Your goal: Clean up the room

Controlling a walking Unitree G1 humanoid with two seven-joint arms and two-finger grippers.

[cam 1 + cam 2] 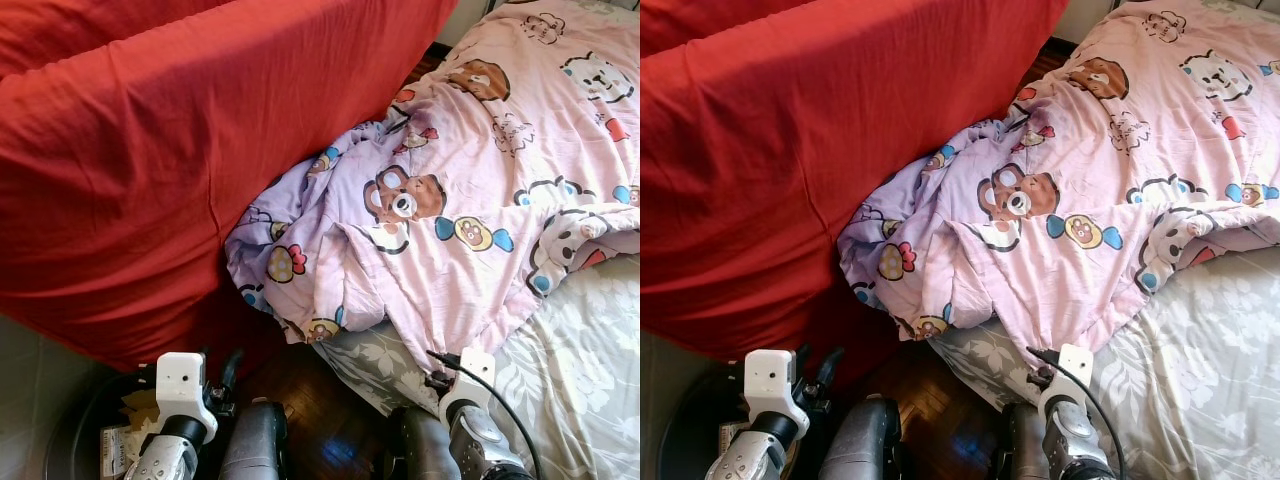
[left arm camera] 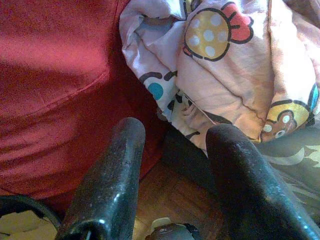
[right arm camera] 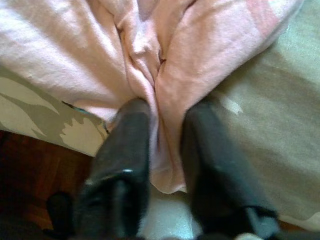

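Pink quilt (image 3: 165,75) fold between right hand (image 3: 167,150) fingers

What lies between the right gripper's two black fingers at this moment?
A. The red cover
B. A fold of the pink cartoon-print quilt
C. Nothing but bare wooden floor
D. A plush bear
B. In the right wrist view, a fold of the pink quilt hangs down between the fingers of the right gripper, over the grey floral sheet.

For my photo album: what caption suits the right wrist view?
Right hand pinching a fold of the pink quilt over the floral sheet.
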